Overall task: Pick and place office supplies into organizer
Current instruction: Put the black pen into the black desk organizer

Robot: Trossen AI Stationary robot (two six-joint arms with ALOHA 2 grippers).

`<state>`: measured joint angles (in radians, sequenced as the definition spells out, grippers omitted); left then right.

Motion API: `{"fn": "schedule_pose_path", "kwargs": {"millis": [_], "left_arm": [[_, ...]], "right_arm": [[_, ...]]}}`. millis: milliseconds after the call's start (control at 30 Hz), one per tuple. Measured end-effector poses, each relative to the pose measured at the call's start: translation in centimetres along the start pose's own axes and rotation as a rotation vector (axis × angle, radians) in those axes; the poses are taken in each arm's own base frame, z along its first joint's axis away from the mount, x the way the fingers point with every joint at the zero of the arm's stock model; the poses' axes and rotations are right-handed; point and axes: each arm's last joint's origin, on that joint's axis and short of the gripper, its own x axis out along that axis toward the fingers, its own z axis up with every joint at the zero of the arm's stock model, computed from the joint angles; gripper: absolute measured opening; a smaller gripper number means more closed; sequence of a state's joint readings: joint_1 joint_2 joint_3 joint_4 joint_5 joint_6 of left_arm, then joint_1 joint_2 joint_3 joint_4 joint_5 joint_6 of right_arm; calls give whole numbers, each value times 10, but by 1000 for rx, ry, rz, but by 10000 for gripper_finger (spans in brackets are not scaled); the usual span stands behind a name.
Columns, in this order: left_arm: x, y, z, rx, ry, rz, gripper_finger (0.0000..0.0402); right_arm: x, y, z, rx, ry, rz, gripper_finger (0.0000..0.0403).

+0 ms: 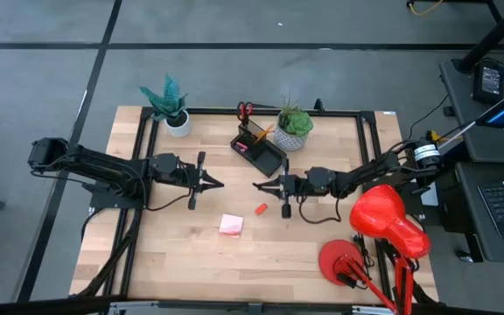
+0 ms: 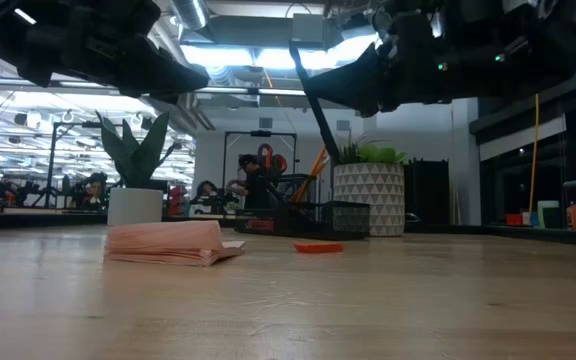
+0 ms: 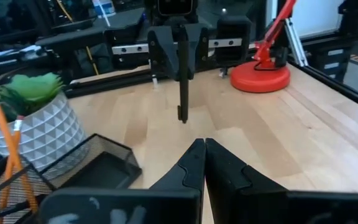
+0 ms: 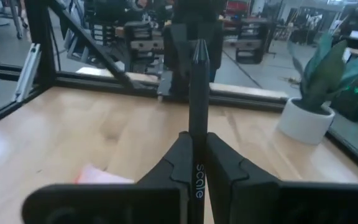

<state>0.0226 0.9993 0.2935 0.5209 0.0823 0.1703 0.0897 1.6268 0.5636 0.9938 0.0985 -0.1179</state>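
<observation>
Right pincer (image 1: 258,185) raised over the middle of the pale wooden bench (image 1: 191,254), clamped on a thin black pen (image 4: 197,112) that stands upright between the two fingers, white lettering on its barrel. Left pincer (image 1: 220,184) opposite, also raised, fingers pressed together on nothing, tips pointing at the right one and a little apart from it.

Behind them, near the far edge, a small black mesh organizer tray (image 1: 262,150), its taller upright compartment holding an orange-yellow pencil (image 1: 263,132) and red-handled scissors (image 1: 244,109). Just beside the tray, a green plant in a white patterned pot (image 1: 293,133); well to its left, a spiky teal plant in a plain white pot (image 1: 175,118).

On the bare wood nearer the front, a pink square sticky-note pad (image 1: 231,225), and near it a small red eraser (image 1: 262,208). At the front right corner, a red desk lamp (image 1: 383,223) with a round base.
</observation>
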Motion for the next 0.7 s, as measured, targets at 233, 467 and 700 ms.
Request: {"fn": "schedule_pose_path", "kwargs": {"millis": [233, 467, 700], "left_arm": [[-1, 10, -1, -9, 2, 51, 6], [-3, 21, 3, 11, -53, 110, 6], [-4, 29, 3, 9, -58, 153, 6]], "right_arm": [[1, -35, 3, -42, -73, -25, 22], [-2, -65, 9, -96, -163, -126, 25], [-7, -85, 13, -116, -220, -159, 20]]}}
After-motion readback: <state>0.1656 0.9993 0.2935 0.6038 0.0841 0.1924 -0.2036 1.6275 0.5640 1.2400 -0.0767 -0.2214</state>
